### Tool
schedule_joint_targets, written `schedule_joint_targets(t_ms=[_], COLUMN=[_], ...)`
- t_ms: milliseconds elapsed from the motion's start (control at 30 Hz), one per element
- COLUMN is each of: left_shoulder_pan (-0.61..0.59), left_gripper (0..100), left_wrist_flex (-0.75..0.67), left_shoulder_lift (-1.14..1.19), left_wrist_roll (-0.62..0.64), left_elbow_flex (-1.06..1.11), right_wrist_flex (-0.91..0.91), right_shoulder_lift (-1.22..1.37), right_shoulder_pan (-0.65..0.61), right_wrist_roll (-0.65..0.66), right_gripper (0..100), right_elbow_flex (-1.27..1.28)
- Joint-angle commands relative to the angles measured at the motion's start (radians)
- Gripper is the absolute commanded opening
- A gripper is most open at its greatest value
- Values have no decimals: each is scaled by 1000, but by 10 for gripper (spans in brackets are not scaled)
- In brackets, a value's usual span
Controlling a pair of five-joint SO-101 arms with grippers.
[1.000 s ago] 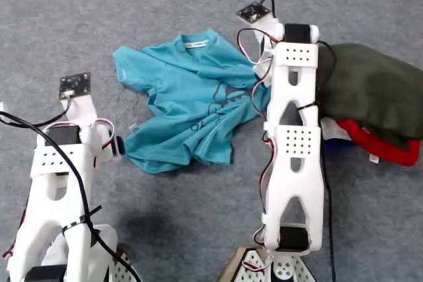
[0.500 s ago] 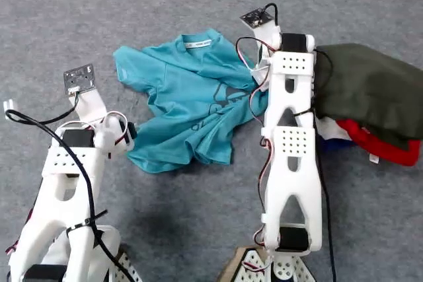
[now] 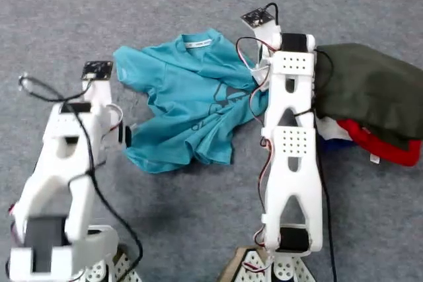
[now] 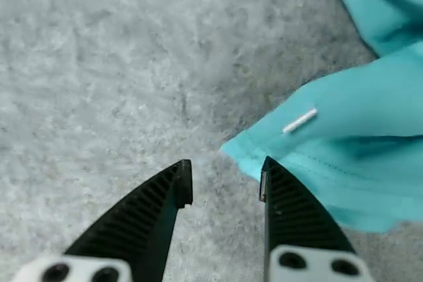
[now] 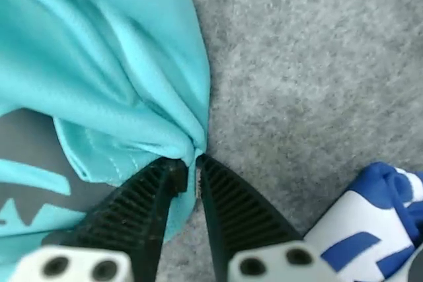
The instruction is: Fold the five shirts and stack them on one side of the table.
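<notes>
A crumpled teal shirt [image 3: 192, 107] lies in the middle of the grey table. My left gripper [image 4: 225, 183] is open just above the table, and the shirt's near-left hem corner [image 4: 251, 153] pokes between its tips. In the high view this left gripper [image 3: 125, 135] sits at the shirt's lower left edge. My right gripper [image 5: 192, 163] is shut on a bunched fold of the teal shirt [image 5: 112, 64] at its right side, under the right arm [image 3: 291, 130].
A pile of shirts lies at the table's right side: a dark green shirt [image 3: 370, 87] on top, a red shirt [image 3: 390, 150] and a blue-and-white shirt [image 5: 377, 222] under it. Bare grey table [image 3: 198, 216] stretches in front of the teal shirt.
The left arm has swung forward and right, bringing its gripper to the shirt's lower left corner. The right arm shifted slightly left early on, then stayed put.
</notes>
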Motion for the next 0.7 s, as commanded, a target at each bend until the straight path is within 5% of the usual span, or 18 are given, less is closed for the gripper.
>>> schedule_joint_targets(t_ms=[0,667], left_shoulder_pan=[34,54], left_gripper=[174,174], left_wrist_flex=[46,-68], left_shoulder_lift=[94,219], left_wrist_roll=[-17,-83], left_elbow_flex=[-143,-127], right_wrist_flex=[-15,-17], right_shoulder_lift=[2,2], right_shoulder_pan=[1,1], right_wrist_roll=[-6,-6], right_gripper=[3,3], right_elbow_flex=[-33,-33])
